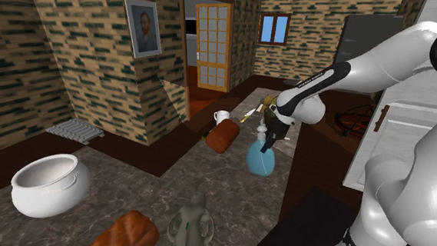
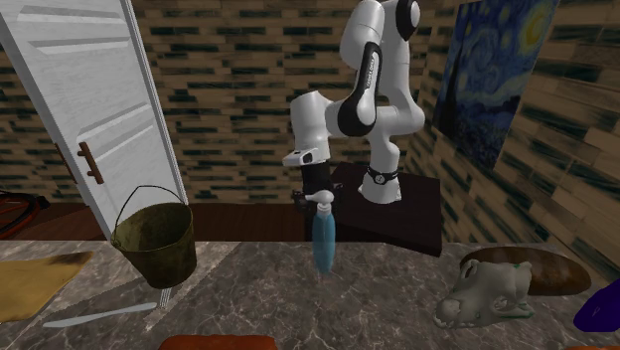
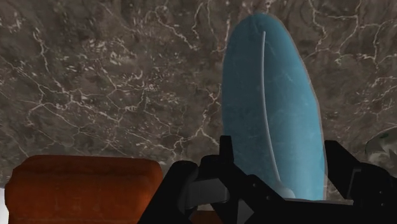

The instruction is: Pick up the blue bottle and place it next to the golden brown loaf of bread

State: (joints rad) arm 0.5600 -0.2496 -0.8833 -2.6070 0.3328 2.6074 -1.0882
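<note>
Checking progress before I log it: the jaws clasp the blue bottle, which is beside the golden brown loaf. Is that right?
Not quite. The jaws clasp the blue bottle, but it is beside the darker reddish-brown loaf; the golden brown loaf lies far off, near the white pot. The shoulder view shows this.

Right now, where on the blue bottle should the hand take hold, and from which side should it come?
Take the blue bottle at its narrow top, just under the white cap, coming down from above. It stands upright and its body bulges wider lower down, so the top is the easier span. The hand sits at that end.
</note>
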